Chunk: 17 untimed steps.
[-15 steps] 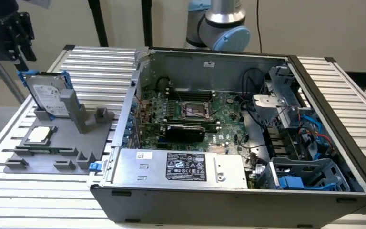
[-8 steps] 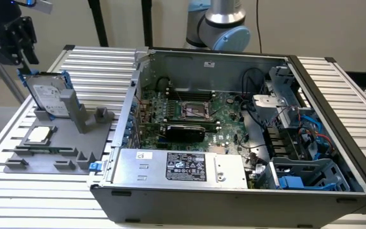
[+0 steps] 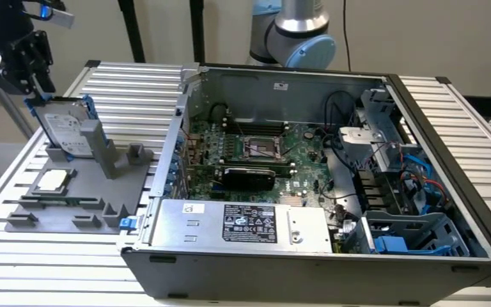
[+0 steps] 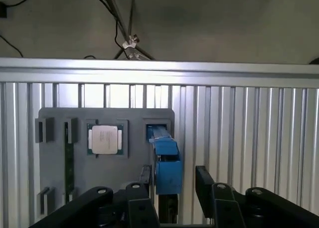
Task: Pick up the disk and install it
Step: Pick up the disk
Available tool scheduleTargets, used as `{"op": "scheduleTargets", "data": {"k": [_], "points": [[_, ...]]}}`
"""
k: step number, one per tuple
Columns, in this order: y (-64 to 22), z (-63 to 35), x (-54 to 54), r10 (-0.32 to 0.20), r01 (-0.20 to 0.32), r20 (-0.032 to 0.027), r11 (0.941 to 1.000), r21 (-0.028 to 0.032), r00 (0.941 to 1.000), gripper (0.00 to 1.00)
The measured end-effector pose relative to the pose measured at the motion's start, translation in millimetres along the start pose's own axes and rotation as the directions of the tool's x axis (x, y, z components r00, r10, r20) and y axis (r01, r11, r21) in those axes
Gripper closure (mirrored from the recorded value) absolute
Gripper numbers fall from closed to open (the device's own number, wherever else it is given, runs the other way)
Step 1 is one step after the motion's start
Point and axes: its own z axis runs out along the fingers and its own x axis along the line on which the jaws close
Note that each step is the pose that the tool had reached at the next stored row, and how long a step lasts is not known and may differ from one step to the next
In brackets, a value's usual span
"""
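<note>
The disk (image 3: 63, 130) stands on edge in a slot of the grey holder plate (image 3: 100, 192) at the exterior view's left, its silver face and white label showing, with the blue carrier frame around it. My gripper (image 3: 38, 91) hangs just above its top edge. In the wrist view the blue carrier edge of the disk (image 4: 167, 160) lies between my two black fingers (image 4: 203, 180), with a gap on one side. The gripper (image 4: 173, 182) is open and straddles the disk.
A square silver processor chip (image 3: 54, 180) lies on the same plate beside the disk. The open computer case (image 3: 450, 160) fills the exterior view's right, with a motherboard (image 3: 254, 150), a silver power supply box (image 3: 237, 220) and a blue-lined drive cage (image 3: 408, 236). Everything rests on a slatted aluminium table (image 3: 23, 256).
</note>
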Motion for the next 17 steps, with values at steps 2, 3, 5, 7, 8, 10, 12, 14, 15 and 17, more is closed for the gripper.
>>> {"op": "scheduleTargets", "data": {"k": [2, 3, 5, 7, 8, 10, 12, 14, 15, 17], "points": [[0.0, 3.5, 0.5, 0.001, -0.001, 0.0001, 1.0000, 0.0000, 1.0000, 0.00], [0.0, 5.5, 0.9, 0.002, -0.002, 0.0001, 1.0000, 0.0001, 1.0000, 0.00], [0.2, 9.1, 1.6, 0.003, -0.003, 0.0001, 1.0000, 0.0002, 1.0000, 0.00], [0.5, 12.5, 2.3, 0.004, -0.004, 0.0001, 1.0000, 0.0003, 1.0000, 0.00], [0.6, 14.5, 2.8, 0.004, -0.004, 0.0003, 1.0000, 0.0007, 1.0000, 0.00], [0.9, 18.1, 3.4, 0.004, -0.004, 0.0009, 1.0000, 0.0013, 1.0000, 0.00], [1.1, 21.6, 4.0, 0.005, -0.005, 0.0024, 1.0000, 0.0021, 1.0000, 0.00], [1.1, 24.7, 4.4, 0.005, -0.005, 0.0068, 1.0000, 0.0038, 1.0000, 0.00], [1.0, 26.0, 4.5, 0.005, -0.005, 0.0098, 1.0000, 0.0047, 0.9999, 0.00], [1.1, 27.9, 4.7, 0.004, -0.005, 0.0193, 1.0000, 0.0059, 0.9998, 0.00]]}}
